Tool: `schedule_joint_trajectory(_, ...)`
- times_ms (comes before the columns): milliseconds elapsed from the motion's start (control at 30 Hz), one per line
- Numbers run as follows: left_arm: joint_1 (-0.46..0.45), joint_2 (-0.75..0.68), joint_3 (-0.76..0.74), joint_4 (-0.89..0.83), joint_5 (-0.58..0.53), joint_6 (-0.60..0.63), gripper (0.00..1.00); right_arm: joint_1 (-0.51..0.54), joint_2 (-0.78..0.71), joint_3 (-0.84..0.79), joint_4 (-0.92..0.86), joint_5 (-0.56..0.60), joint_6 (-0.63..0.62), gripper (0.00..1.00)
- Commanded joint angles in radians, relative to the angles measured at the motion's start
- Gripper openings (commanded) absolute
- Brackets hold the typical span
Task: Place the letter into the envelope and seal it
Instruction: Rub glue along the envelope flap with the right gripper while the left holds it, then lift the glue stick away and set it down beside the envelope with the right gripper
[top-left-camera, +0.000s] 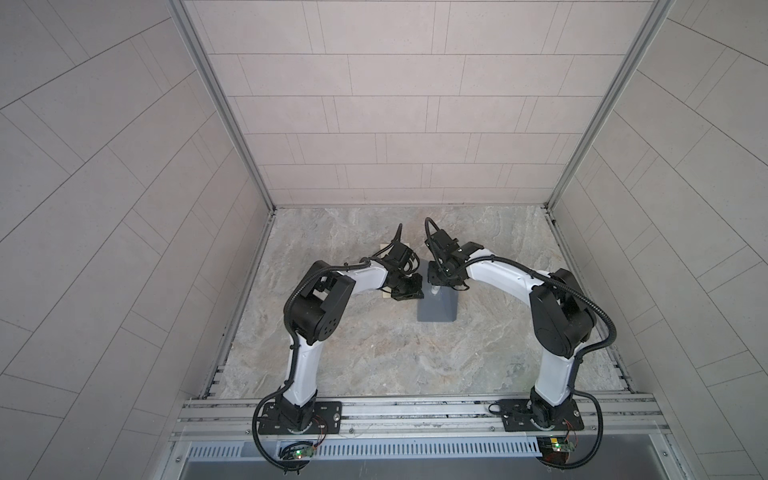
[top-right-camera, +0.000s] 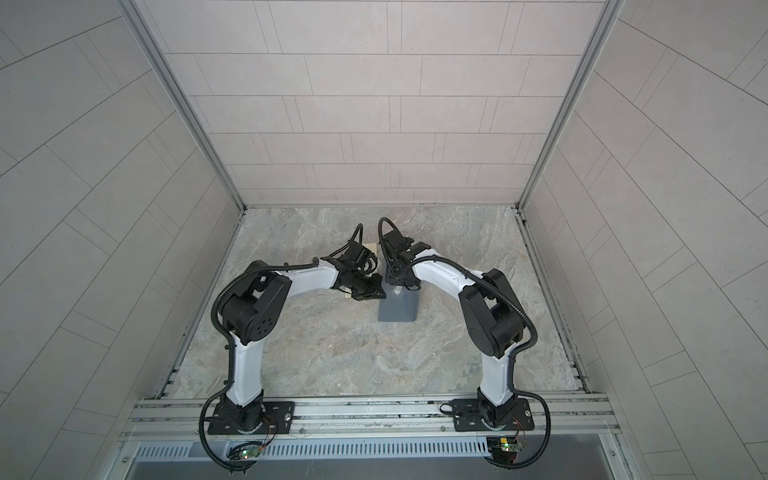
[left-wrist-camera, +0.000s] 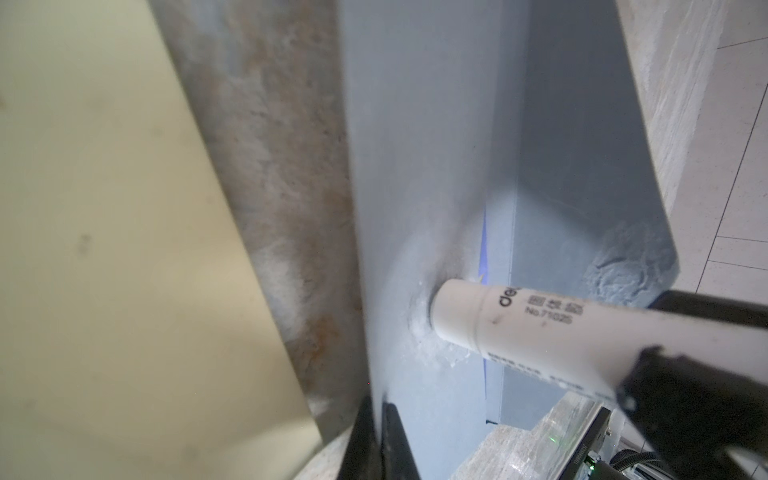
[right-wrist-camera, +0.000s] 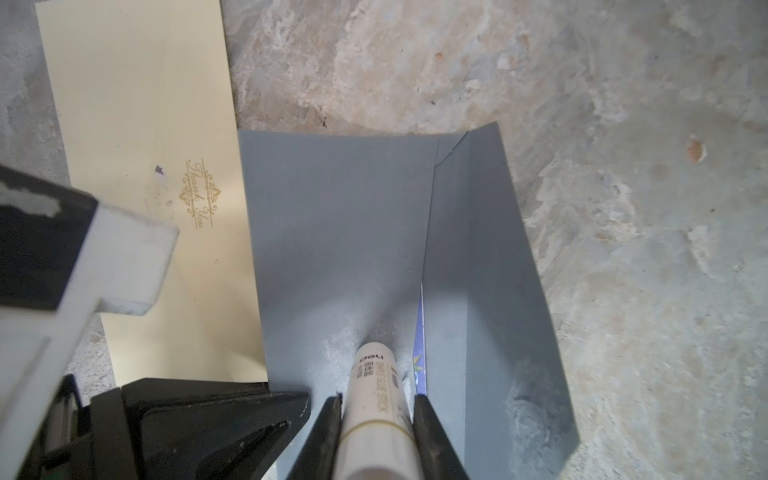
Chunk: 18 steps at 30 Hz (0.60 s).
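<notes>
Table (top-left-camera: 374, 353): marbled stone top; the things lie past its middle, between the two arms.
Envelope (top-left-camera: 436, 309) (right-wrist-camera: 332, 228): grey, lying flat with one short end towards the arm bases.
Flap (right-wrist-camera: 498, 270): open, folded back along the long side away from the cream card and tilted up from the body; a patch of white smear sits on its near end.
Left gripper (top-right-camera: 376, 293) (left-wrist-camera: 376, 415): fingers closed tight on the envelope's long edge at the cream card's side; a thin strip of the grey paper runs between them.
Right gripper (right-wrist-camera: 376, 399) (top-left-camera: 436, 286): fingers clamped on either side of the glue stick, pointing down at the envelope.
Glue stick (right-wrist-camera: 374, 374) (left-wrist-camera: 498, 320): white tube with printed lettering; its tip presses on the envelope's body just beside the fold, with white smears on the paper around it.
Blue sheet (right-wrist-camera: 419, 332) (left-wrist-camera: 483, 237): only a thin edge shows, tucked in the envelope's mouth along the fold, next to the stick's tip.
Cream card (right-wrist-camera: 145, 166) (left-wrist-camera: 104, 208): flat on the table just beside the envelope, parallel to it, under the left arm; gold "Thank You" lettering faces up.
</notes>
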Motion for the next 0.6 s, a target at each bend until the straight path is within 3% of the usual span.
schedule_joint_trajectory(0,0.002,0.008,0.012,-0.047,-0.027,0.019,0.0,0.001,0.038,0.012,-0.054,0.109,0.021,0.0)
schedule_joint_trajectory(167,0.003,0.01,0.016,-0.049,-0.027,0.02,0.0,0.002,0.013,-0.013,-0.038,0.091,0.0,0.0)
schedule_joint_trajectory(300,0.003,0.008,0.015,-0.05,-0.031,0.019,0.0,-0.017,-0.096,-0.072,0.058,-0.021,-0.036,0.0)
schedule_joint_trajectory(433,0.003,0.005,0.015,-0.05,-0.032,0.021,0.0,-0.111,-0.298,-0.209,0.239,-0.247,0.008,0.0)
schedule_joint_trajectory(567,0.003,0.007,0.014,-0.049,-0.033,0.02,0.0,-0.246,-0.465,-0.354,0.296,-0.295,0.083,0.0)
